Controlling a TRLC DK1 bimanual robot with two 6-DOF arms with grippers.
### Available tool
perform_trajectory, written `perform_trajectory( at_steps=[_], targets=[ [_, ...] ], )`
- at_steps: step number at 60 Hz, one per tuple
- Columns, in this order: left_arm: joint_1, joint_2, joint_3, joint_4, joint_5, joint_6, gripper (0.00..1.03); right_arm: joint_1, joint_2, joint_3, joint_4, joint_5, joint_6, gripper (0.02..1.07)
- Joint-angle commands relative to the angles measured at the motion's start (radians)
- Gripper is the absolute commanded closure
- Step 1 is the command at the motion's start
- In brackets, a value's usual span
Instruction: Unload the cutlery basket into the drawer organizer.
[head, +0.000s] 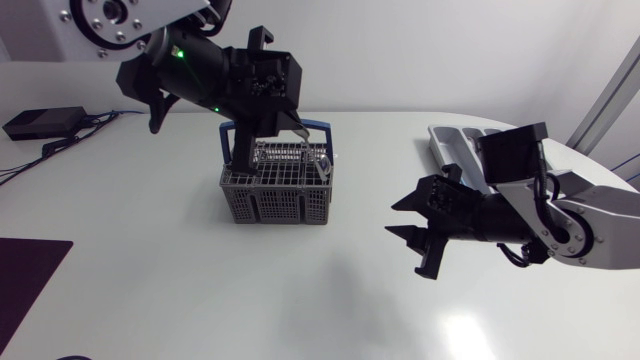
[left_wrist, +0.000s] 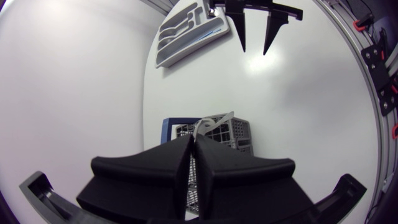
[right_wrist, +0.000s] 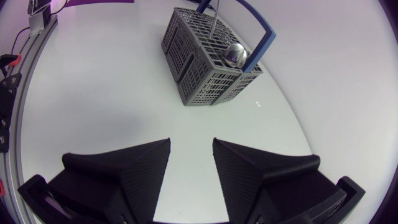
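Our left pincer (head: 297, 130), fingers drawn to a thin slit, is hanging just over the cutlery basket (head: 275, 200) at upper centre of the head view, seemingly placed for pulling pieces straight up. We cannot tell whether it is pinching anything, though a spoon (right_wrist: 235, 55) is standing bowl-up inside. Our right pincer (head: 402, 222) is hovering wide open and empty at centre right, near the drawer organizer (head: 452, 148), probably leaving room.

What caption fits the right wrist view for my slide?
Open right gripper facing the grey cutlery basket, apart from it, with a spoon standing bowl-up inside.
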Motion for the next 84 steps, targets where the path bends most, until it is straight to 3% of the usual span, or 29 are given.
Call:
perform_trajectory(
  at_steps=[1,13,49,61,84],
  targets=[
    [-0.02,-0.016,-0.023,-0.014,-0.007,-0.091,0.98,-0.005,-0.028,-0.034,0.006,0.004,0.038,0.54],
    [-0.08,-0.008,-0.048,-0.022,-0.013,-0.231,0.98,-0.005,-0.066,-0.056,0.009,0.004,0.064,0.54],
    [-0.19,0.148,0.038,-0.013,-0.001,-0.841,0.98,0.058,-0.236,-0.091,-0.014,0.058,0.18,0.54],
    [-0.188,0.216,0.087,-0.017,0.053,-1.051,0.98,0.117,-0.256,-0.097,-0.002,0.141,0.211,0.54],
    [-0.228,0.239,0.113,-0.024,0.061,-1.272,0.98,0.179,-0.238,-0.099,0.055,0.257,0.255,0.55]
  ],
)
